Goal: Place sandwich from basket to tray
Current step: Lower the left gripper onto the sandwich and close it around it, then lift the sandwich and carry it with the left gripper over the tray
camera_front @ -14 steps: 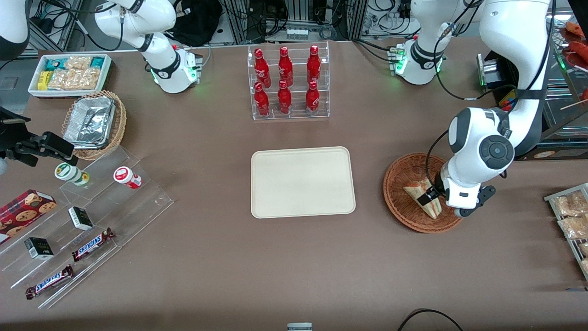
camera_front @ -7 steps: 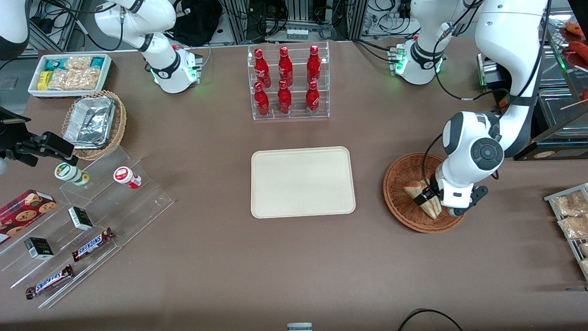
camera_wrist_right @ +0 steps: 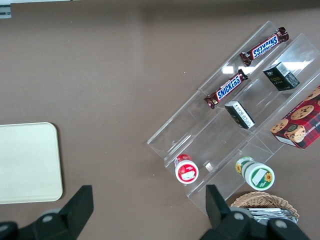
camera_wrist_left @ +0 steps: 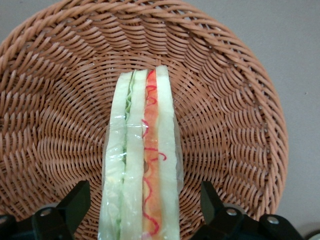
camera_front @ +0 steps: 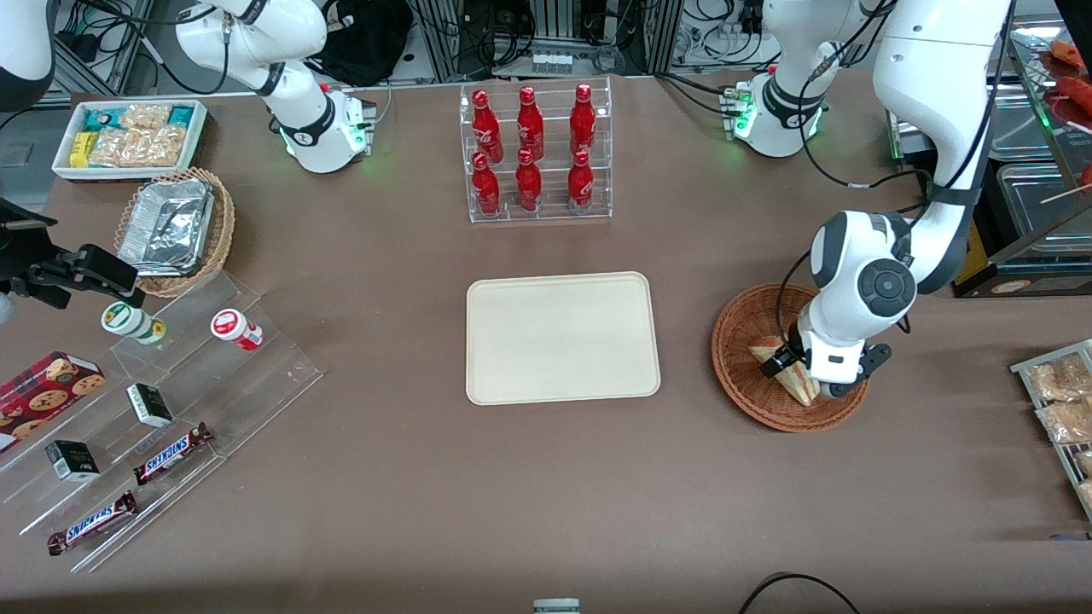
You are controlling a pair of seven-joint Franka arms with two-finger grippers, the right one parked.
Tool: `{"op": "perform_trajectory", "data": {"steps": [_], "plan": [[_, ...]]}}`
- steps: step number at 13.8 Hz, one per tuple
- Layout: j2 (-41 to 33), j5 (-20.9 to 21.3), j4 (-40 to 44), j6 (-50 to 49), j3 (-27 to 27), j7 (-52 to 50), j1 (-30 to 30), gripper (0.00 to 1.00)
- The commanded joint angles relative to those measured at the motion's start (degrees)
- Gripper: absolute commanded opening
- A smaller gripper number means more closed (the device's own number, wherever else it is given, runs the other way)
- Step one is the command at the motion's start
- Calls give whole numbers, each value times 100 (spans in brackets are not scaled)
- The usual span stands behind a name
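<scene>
Left gripper (camera_wrist_left: 142, 207) is coming down over the basket (camera_front: 740, 328), fingers (camera_wrist_left: 75, 202) spread wide above the wrapped sandwich (camera_wrist_left: 140, 165) (apparently not touching it), tray (camera_front: 562, 338) lying well apart toward the parked arm.

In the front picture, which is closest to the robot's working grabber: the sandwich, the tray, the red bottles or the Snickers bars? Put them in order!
The gripper is over the basket, fingers open above the sandwich.
1. Sandwich: below its fingers.
2. Tray: mid-table, beside the basket.
3. Red bottles: in their rack, farther from the camera.
4. Snickers bars: at the parked arm's end.
</scene>
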Motion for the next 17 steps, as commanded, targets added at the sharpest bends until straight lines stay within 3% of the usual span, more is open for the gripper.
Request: {"op": "perform_trajectory", "data": {"steps": [1, 2, 3, 6, 11, 17], "plan": [[-12, 7, -55, 93, 9, -135, -18, 21], [-21, 7, -46, 76, 9, -135, 8, 13], [-21, 7, -3, 58, 9, -109, 26, 11], [-161, 15, 207, -143, 36, -21, 35, 12], [-381, 50, 1182, -1565, -25, 15, -61, 12], [-329, 24, 2028, -2763, -149, -91, -1079, 12]]}}
